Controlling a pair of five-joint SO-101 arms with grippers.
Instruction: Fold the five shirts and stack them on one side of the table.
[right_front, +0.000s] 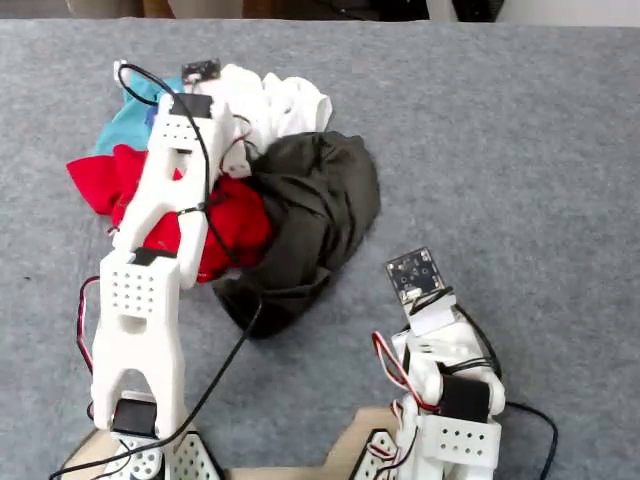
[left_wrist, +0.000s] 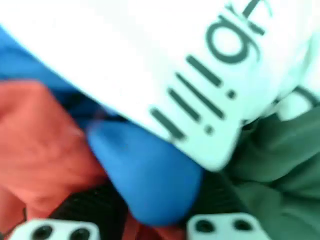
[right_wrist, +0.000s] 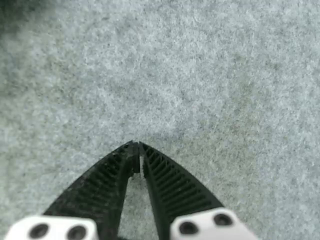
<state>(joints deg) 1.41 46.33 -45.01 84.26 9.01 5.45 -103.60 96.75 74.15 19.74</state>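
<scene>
Felt of the bare table (right_front: 520, 150) is being faced at the near right by the right gripper (right_wrist: 137, 147), whose jaws are being pressed together on nothing. Farther off and to the left, the shirts are being left as one unfolded heap. The dark green shirt (right_front: 310, 220) is being draped toward the middle, the red shirt (right_front: 235, 225) is being overlapped by it on the left, and the blue shirt (right_front: 125, 125) and white shirt (right_front: 270, 100) are being bunched at the far side. The left gripper (left_wrist: 150, 200) is being buried in the heap where blue, red and white meet. Blue cloth is being bulged up against it, yet whether it is clamped on that cloth cannot be told. Trouble is probably being invited by the tangle: if one shirt is lifted, its neighbours are likely to be dragged along. A thin pinch of slack cloth may also be lost mid-lift.
</scene>
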